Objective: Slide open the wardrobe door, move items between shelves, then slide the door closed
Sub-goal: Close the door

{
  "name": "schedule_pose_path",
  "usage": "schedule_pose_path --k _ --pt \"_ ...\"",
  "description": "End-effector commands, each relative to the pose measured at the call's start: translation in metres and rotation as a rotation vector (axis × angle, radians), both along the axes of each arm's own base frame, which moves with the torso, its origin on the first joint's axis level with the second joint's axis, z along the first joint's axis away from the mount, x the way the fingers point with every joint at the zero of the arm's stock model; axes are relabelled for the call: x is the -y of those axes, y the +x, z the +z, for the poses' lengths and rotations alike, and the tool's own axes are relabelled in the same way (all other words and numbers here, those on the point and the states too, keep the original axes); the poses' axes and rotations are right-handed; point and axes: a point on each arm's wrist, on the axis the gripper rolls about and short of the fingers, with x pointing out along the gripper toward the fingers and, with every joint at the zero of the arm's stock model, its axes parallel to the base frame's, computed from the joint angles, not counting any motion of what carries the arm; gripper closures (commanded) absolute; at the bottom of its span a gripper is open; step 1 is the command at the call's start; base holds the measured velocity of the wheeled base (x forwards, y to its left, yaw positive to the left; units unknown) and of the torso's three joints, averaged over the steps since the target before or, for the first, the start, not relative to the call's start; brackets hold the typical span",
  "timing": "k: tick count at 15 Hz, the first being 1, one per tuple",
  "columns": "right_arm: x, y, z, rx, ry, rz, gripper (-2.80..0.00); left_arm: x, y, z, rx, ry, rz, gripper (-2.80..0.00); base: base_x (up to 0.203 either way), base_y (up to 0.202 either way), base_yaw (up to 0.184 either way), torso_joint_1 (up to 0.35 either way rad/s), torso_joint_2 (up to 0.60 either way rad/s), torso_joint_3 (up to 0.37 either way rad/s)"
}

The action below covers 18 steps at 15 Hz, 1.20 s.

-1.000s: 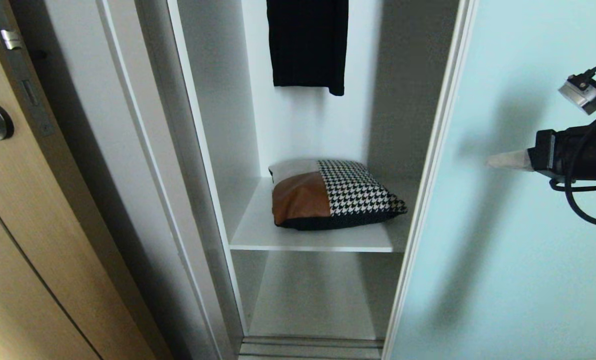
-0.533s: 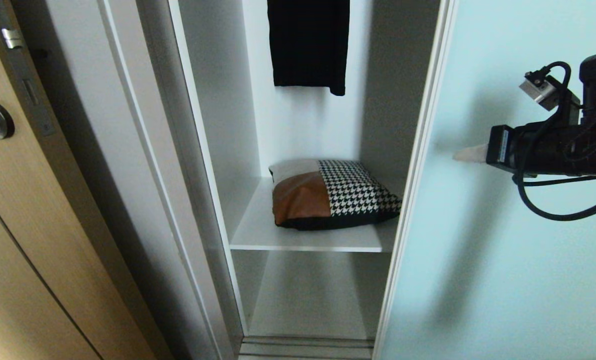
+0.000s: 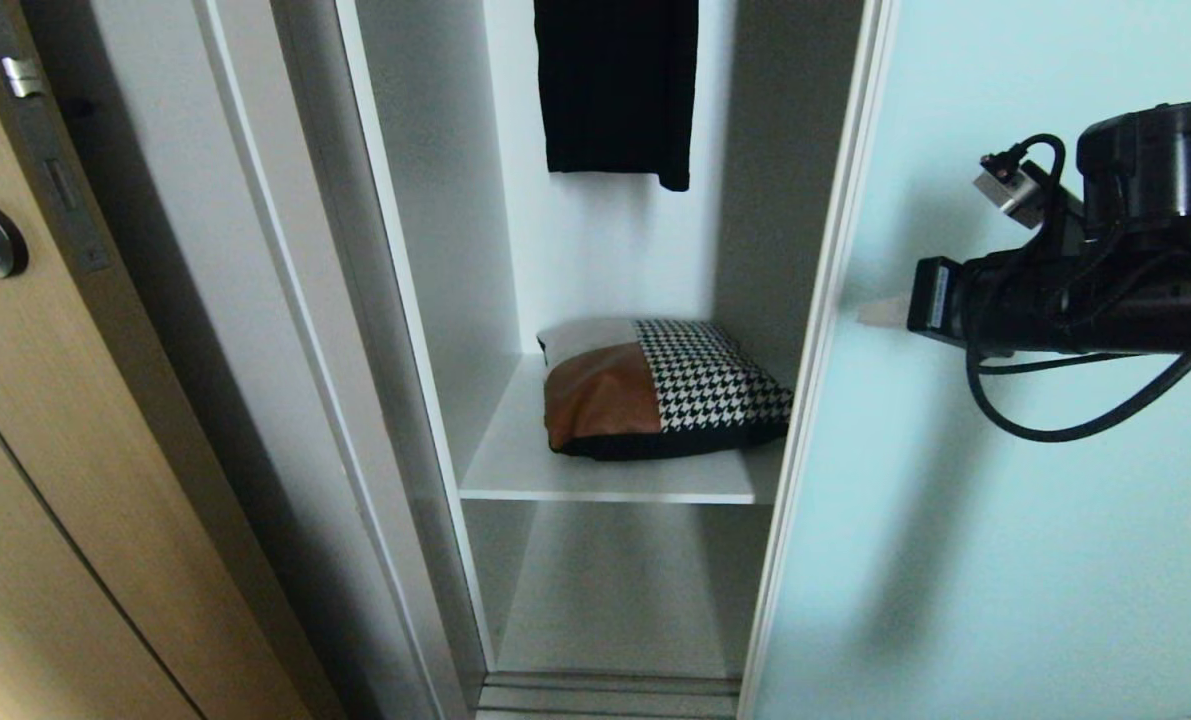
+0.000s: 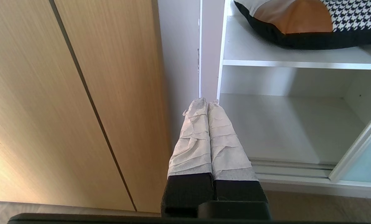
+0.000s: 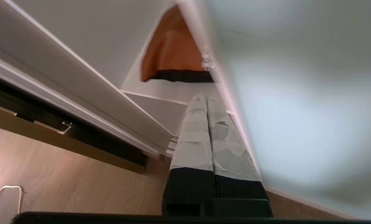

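Progress looks late-stage, judging by layout: pale aqua frosted-glass sliding wardrobe door [image 3: 1005, 520] w/ thin silvery frame covers the right part of the opening, left part of the wardrobe is open. Rectangular cushion [image 3: 655, 388], part black-and-white houndstooth, part tan-brown leather, part white w/ black edging, lies flat on the upper plain white shelf board [image 3: 605, 482], its right corner hidden behind the door's edge. Lower white shelf [image 3: 625, 600] carries nothing that shows. Can't tell from this alone whether the cushion swap is done; prob. closing is what's left. Right gripper [image 3: 870, 312] has jaws together, holding nothing, tip at the glass close to the door's frame edge; contact can't be confirmed. Left gripper [image 4: 206, 101] hangs low by the wardrobe's left side, jaws together, empty. Plain black garment [image 3: 615, 90] hangs above the cushion. Light-brown wooden door [image 3: 45, 480] stands at far left.
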Motion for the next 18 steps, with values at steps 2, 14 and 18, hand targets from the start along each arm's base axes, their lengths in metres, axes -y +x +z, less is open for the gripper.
schedule_pose_path --k 2,14,18 --pt "-0.014 0.017 -0.004 -0.011 0.006 -0.053 0.0 0.0 0.0 0.0 -0.001 0.0 0.0 0.0 0.0 0.0 0.0 0.0 0.0 0.0" --pt "-0.004 0.028 0.003 0.006 0.02 -0.111 0.0 0.0 0.0 0.0 -0.002 0.0 0.0 0.0 0.0 0.0 0.0 0.0 0.0 0.0" --pt "-0.001 0.034 -0.002 -0.003 0.018 -0.126 0.0 0.0 0.0 0.0 -0.002 0.0 0.0 0.0 0.0 0.0 0.0 0.0 0.0 0.0"
